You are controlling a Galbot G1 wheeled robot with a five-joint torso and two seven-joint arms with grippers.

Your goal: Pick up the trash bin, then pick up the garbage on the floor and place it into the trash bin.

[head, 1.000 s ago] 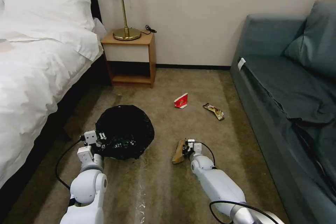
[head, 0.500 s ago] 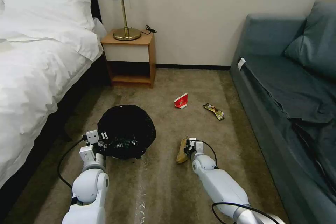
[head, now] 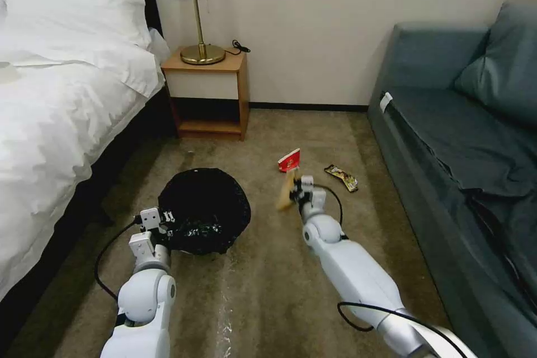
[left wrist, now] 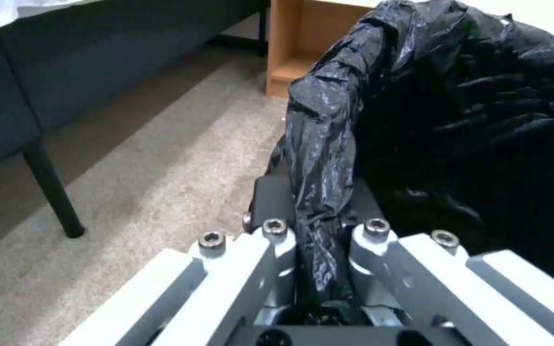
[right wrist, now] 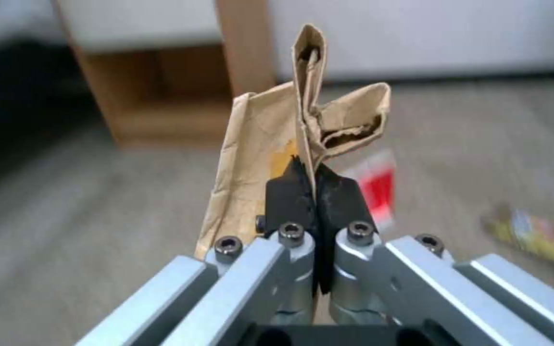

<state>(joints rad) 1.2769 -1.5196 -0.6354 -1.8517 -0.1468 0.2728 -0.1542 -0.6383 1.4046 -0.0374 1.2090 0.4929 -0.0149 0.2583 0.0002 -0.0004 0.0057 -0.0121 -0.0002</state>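
Observation:
The trash bin [head: 204,210], covered by its crinkled black bag [left wrist: 457,120], stands on the carpet left of centre. My left gripper [head: 162,222] is shut on the bag-covered rim [left wrist: 319,202] at the bin's near left side. My right gripper [head: 295,189] is lifted off the floor to the bin's right, shut on the crumpled brown paper bag [head: 286,190] [right wrist: 270,144], which stands up from the pads. More garbage lies beyond it: a red-and-white carton [head: 289,161] [right wrist: 373,185] and a yellowish snack wrapper [head: 342,177] [right wrist: 536,238].
A bed [head: 61,106] with white linen runs along the left, its dark leg [left wrist: 53,192] near the bin. A wooden nightstand [head: 210,95] with a brass lamp [head: 198,11] stands at the back wall. A blue-grey sofa [head: 464,145] lines the right side. Open carpet lies between.
My right gripper has risen from the floor and moved forward with the brown paper bag, ending near the red carton. The left gripper and bin have barely shifted.

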